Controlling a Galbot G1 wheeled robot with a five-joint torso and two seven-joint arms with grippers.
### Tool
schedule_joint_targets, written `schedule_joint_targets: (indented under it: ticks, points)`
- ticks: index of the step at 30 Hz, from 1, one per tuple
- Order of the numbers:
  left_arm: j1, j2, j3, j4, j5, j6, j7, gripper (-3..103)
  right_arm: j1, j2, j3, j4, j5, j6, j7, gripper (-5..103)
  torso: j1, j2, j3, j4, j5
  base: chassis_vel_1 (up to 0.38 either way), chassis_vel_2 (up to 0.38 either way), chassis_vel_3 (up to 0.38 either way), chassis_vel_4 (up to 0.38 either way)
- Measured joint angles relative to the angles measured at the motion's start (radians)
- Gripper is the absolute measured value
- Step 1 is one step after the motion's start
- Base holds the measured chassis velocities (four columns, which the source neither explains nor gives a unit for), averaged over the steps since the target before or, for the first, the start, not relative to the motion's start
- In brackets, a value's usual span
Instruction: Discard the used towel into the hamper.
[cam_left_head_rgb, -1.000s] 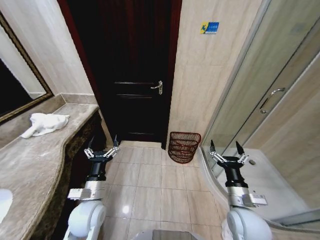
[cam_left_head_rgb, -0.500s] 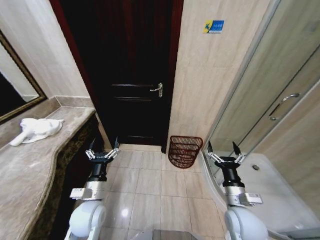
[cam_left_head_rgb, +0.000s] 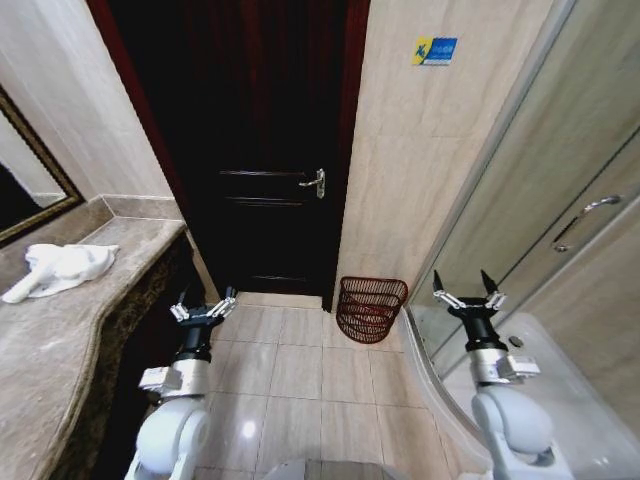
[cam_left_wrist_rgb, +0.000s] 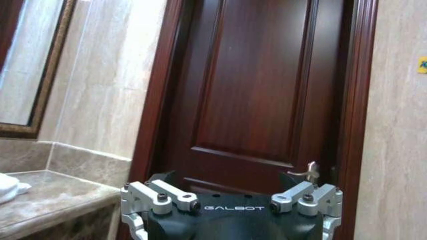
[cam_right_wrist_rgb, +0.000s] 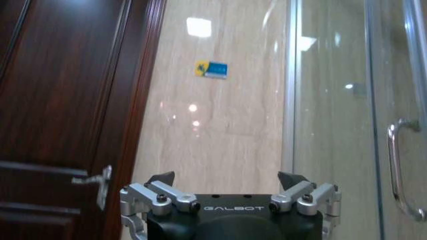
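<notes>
The used towel (cam_left_head_rgb: 56, 270), white and crumpled, lies on the marble counter (cam_left_head_rgb: 70, 340) at the left; its edge also shows in the left wrist view as the towel (cam_left_wrist_rgb: 7, 186). The hamper (cam_left_head_rgb: 370, 308), a dark reddish-brown openwork basket, stands on the floor against the wall right of the door. My left gripper (cam_left_head_rgb: 203, 305) is held low beside the counter's front, open and empty, right of the towel. My right gripper (cam_left_head_rgb: 468, 293) is open and empty, just right of the hamper by the shower glass.
A dark wooden door (cam_left_head_rgb: 262, 150) with a metal handle (cam_left_head_rgb: 316, 182) is shut straight ahead. A framed mirror (cam_left_head_rgb: 25, 190) hangs over the counter. A glass shower enclosure (cam_left_head_rgb: 560, 240) fills the right side. Tiled floor (cam_left_head_rgb: 300, 370) lies between the arms.
The whole picture has shifted, so the camera has moved: the counter and towel now sit farther left. Both grippers stay open and empty. The towel and hamper have not moved.
</notes>
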Motion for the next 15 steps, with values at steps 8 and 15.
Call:
schedule_joint_targets:
  ticks: [8,15]
  points:
    - [-0.014,0.007,0.027,0.048,-0.008,-0.036,-0.007,100,-0.122,0.062,-0.053,0.083,-0.021,-0.019,-0.052,100,0.000,0.000,0.000,-0.0008,-0.0003,0.006,-0.005,0.006,0.013]
    - [-0.007,-0.006,0.034,0.063,0.067,-0.062,0.035,100,-0.141,0.095,-0.059,0.093,-0.019,-0.005,-0.083,100,0.000,0.000,0.000,-0.0004,0.0001,0.000,0.000,0.000,0.000]
